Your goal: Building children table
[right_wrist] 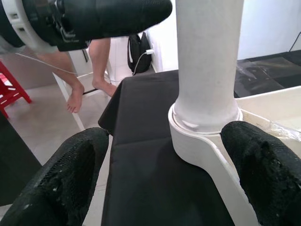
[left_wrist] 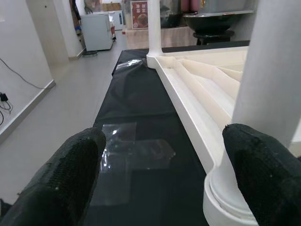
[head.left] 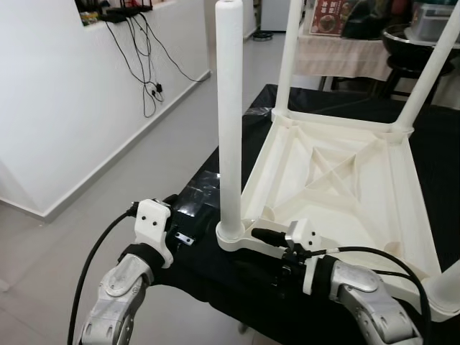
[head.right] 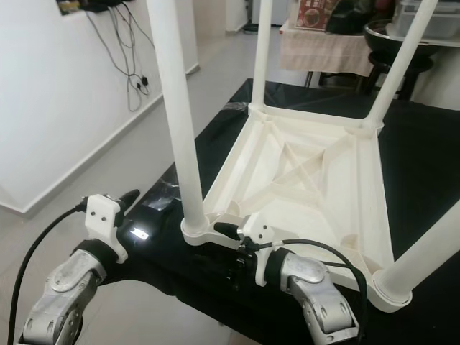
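Note:
A white plastic children's table (head.left: 338, 180) lies upside down on a black-covered surface (head.left: 201, 198), with its legs pointing up. The near-left leg (head.left: 230, 108) stands in its corner socket (head.left: 233, 233). My right gripper (right_wrist: 164, 174) is open at the front of that corner, and the leg's base (right_wrist: 202, 113) sits just beyond its fingertips without touching them. My left gripper (left_wrist: 160, 174) is open too. It is at the table's left side, with one of its fingers (left_wrist: 263, 165) close beside the same leg's base.
Two far legs (head.left: 291, 50) (head.left: 431, 65) and the near-right leg (head.right: 424, 251) rise from the other corners. Clear tape (left_wrist: 136, 150) patches the black cover. Cables (head.left: 147, 79) hang on the white wall at left. A person's bare legs (right_wrist: 101, 66) stand near a red stool (right_wrist: 9, 89).

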Tool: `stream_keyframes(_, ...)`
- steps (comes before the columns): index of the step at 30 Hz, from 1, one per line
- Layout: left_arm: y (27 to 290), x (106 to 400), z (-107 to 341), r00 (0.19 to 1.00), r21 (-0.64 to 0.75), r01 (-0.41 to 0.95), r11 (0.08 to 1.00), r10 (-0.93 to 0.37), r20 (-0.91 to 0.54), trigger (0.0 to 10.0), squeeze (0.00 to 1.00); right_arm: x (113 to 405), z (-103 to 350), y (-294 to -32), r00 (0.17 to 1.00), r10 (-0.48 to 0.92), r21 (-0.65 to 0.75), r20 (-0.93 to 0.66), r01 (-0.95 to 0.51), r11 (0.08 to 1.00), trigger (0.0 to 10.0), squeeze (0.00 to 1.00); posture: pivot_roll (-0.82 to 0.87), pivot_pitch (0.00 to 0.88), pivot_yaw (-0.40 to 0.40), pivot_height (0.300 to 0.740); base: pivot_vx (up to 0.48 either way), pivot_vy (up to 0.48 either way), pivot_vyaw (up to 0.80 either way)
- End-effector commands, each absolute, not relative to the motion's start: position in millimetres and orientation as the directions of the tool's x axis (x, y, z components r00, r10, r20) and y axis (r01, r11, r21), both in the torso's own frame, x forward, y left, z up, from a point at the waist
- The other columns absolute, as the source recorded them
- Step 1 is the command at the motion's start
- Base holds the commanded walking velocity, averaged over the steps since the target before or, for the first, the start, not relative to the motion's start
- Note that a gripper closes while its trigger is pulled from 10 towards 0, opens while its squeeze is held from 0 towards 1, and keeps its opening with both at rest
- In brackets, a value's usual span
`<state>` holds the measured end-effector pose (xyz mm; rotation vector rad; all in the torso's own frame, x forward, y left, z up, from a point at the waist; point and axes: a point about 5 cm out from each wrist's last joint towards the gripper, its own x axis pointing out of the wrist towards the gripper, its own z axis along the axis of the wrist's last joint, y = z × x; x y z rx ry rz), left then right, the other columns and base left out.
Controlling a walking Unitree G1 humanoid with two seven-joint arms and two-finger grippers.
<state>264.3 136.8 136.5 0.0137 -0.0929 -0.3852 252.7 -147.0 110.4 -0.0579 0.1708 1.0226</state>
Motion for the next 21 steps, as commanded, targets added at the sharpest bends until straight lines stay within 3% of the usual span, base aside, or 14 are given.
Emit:
stream_keyframes(1,142.3,265.0,132.2,0.933,0.04,0.351,0.936,-0.353,0.07,10.0,0.0,252.2,113.0,-146.2,0.505,0.849,0.027,-0.154,-0.857,0.515,10.0,0.0,-0.03,0.016,0.018,0.74,0.0,0.0,0.0)
stream_keyframes(9,147.1,267.6,126.0,0.943,0.045,0.326,0.944,-0.328,0.057,10.0,0.0,253.3,112.7,-149.0,0.514,0.843,0.021,-0.159,-0.852,0.523,10.0,0.0,-0.03,0.018,0.011,0.74,0.0,0.0,0.0)
stream_keyframes(16,142.9,268.1,125.9,0.912,0.014,0.407,0.913,-0.407,0.051,10.0,0.0,253.4,113.1,-149.3,0.515,0.842,0.02,-0.16,-0.851,0.524,10.0,0.0,-0.03,0.017,0.01,0.74,0.0,0.0,0.0)
stream_keyframes(18,132.2,261.3,125.3,0.86,-0.024,0.51,0.86,-0.509,0.037,10.0,0.0,252.8,113.2,-151.3,0.517,0.84,0.018,-0.164,-0.85,0.526,10.0,0.0,-0.04,0.022,0.018,0.74,0.0,0.0,0.0)
stream_keyframes(21,127.4,257.2,122.4,0.838,-0.036,0.546,0.837,-0.545,0.022,10.0,0.0,252.8,113.6,-152.7,0.519,0.839,0.017,-0.165,-0.849,0.528,10.0,0.0,-0.05,0.021,0.018,0.74,0.0,0.0,0.0)
